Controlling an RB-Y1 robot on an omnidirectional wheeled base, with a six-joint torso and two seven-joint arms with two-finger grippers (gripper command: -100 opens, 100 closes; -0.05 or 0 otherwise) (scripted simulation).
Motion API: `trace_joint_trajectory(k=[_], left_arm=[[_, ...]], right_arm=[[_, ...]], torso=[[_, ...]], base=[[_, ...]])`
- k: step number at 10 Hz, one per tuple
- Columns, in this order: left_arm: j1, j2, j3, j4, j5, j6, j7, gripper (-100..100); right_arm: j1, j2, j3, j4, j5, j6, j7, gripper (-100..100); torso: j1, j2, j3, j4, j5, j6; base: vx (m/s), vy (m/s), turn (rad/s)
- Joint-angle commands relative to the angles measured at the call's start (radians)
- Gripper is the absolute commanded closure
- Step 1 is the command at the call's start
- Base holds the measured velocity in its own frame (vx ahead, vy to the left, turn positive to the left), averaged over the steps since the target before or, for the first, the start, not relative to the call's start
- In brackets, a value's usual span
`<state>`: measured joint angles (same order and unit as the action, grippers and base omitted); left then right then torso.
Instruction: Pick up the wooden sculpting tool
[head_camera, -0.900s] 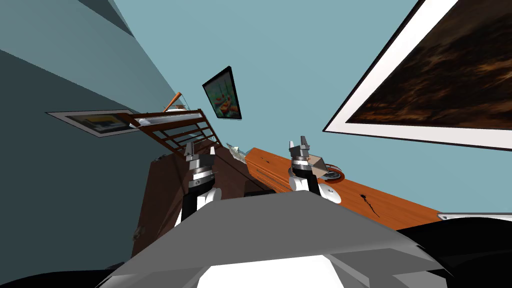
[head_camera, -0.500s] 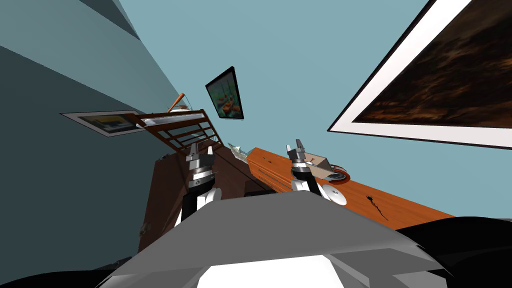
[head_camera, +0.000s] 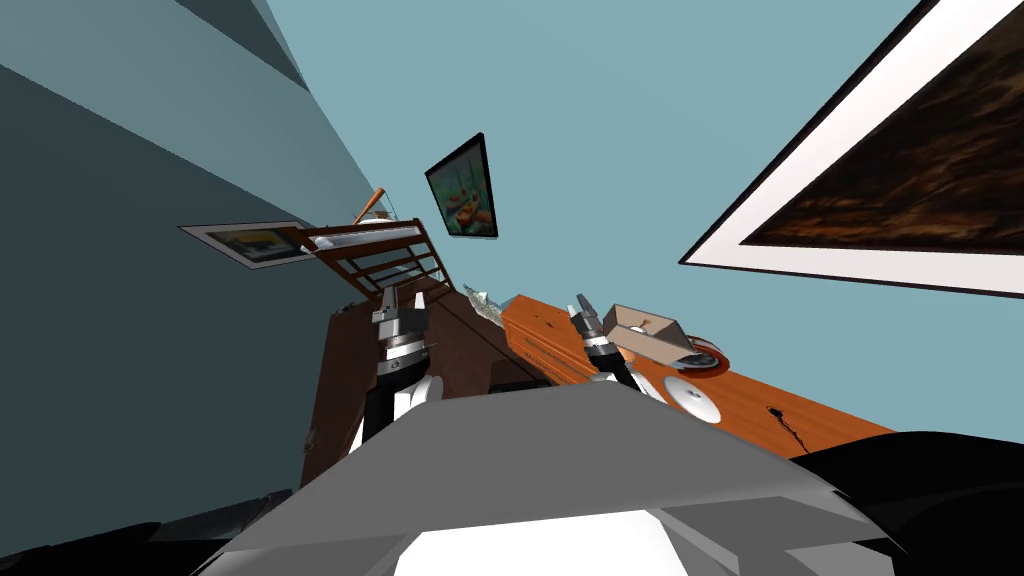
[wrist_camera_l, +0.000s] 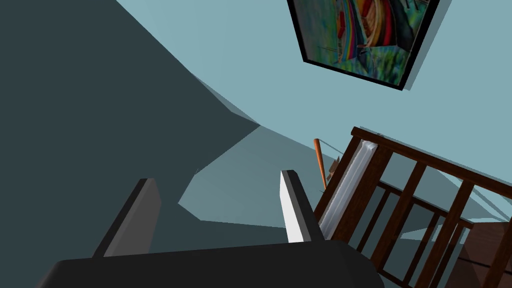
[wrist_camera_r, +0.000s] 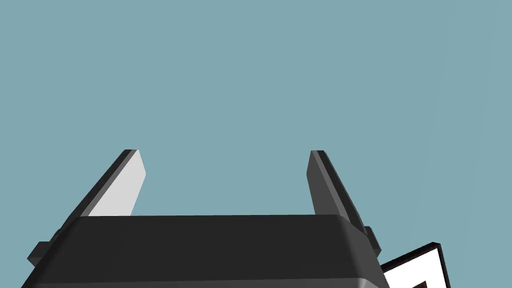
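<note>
Nearest to me, the left gripper (wrist_camera_l: 215, 180) hangs over a dark brown surface (head_camera: 345, 400), fingers spread wide and holding nothing. Beside it, the right gripper (head_camera: 583, 305) shows against the far end of the orange worktop (head_camera: 740, 392), equally wide open and empty. Nearer along that worktop, a white disc (head_camera: 693, 400) lies toward the front edge and a tan open box (head_camera: 645, 335) sits toward the wall-side edge. Beyond the left gripper rises a dark slatted wooden frame (wrist_camera_l: 430, 159). The wooden sculpting tool (wrist_camera_l: 320, 161), a slim orange-brown stick, stands tilted just past the frame's far top rail, near the wall corner and well apart from both grippers.
</note>
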<state>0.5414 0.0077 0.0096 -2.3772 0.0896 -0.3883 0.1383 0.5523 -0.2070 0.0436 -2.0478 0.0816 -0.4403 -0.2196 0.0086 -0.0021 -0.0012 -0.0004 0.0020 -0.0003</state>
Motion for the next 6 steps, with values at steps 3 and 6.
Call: trace_joint_trajectory(k=[3,6], left_arm=[[0.0,0.0,0.0,0.0,0.0,0.0,0.0,0],[0.0,0.0,0.0,0.0,0.0,0.0,0.0,0]], right_arm=[[0.008,-0.061,0.013,0.076,0.063,0.002,-0.034,-100],[0.033,-0.135,0.03,0.155,0.144,0.004,-0.079,-100]], torso=[[-0.004,0.001,0.0,0.0,-0.001,0.0],[-0.002,0.0,0.0,0.0,-0.001,0.0]], base=[[0.025,0.067,0.046],[0.03,0.085,0.107]])
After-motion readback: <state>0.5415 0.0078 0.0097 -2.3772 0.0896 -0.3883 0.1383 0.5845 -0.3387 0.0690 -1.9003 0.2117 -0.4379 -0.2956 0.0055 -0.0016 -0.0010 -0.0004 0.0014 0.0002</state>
